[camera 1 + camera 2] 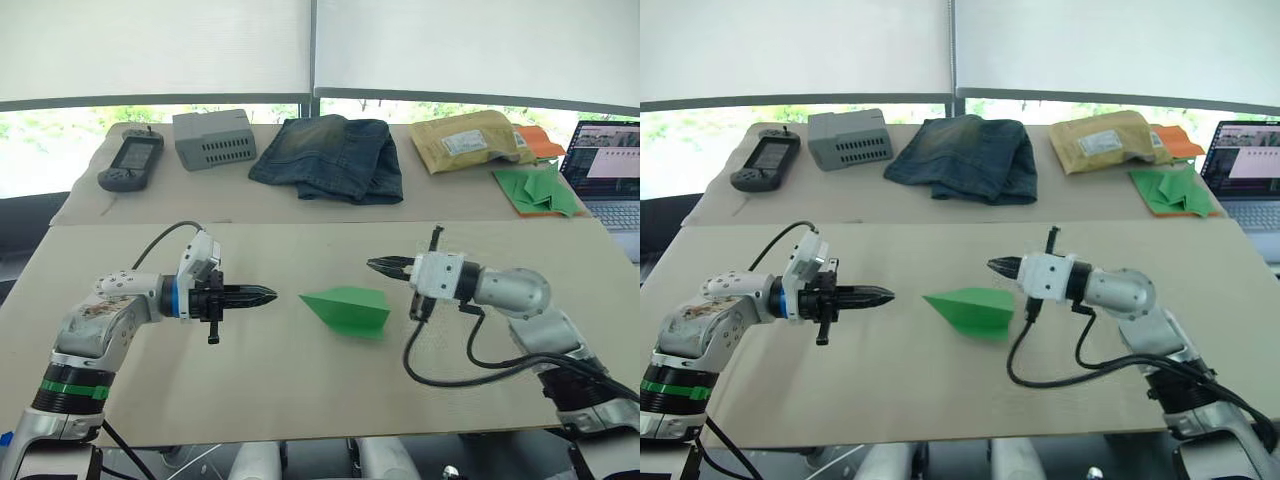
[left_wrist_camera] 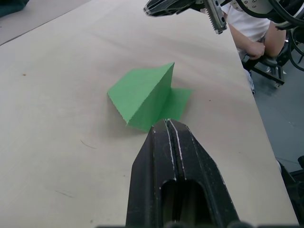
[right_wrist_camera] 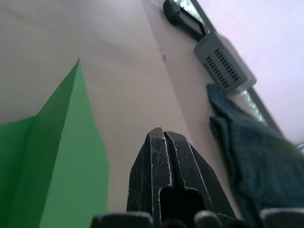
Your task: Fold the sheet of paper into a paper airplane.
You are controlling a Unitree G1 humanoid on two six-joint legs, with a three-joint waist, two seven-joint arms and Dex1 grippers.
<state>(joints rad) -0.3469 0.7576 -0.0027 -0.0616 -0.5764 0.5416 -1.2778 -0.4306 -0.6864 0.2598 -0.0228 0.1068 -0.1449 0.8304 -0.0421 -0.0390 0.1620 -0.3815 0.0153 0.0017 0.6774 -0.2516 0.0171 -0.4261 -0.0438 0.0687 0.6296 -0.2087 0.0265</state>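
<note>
The sheet of paper (image 1: 347, 310) is bright green and folded into a pointed wedge, its tip toward my left. It lies flat on the tan table (image 1: 300, 390) between my two arms; one flap stands up in the left wrist view (image 2: 145, 97). My left gripper (image 1: 268, 295) is shut, hovering just left of the paper's tip without touching it. My right gripper (image 1: 376, 265) is shut too, held slightly above and behind the paper's wide end, with nothing in it. The green fold (image 3: 61, 166) also shows beside the right fingers.
Along the far table sit a black handheld device (image 1: 130, 163), a grey box (image 1: 214, 138), folded jeans (image 1: 330, 157), a yellow padded envelope (image 1: 470, 142), a pile of green folded papers with orange paper (image 1: 540, 188) and a laptop (image 1: 612, 170) at the right edge.
</note>
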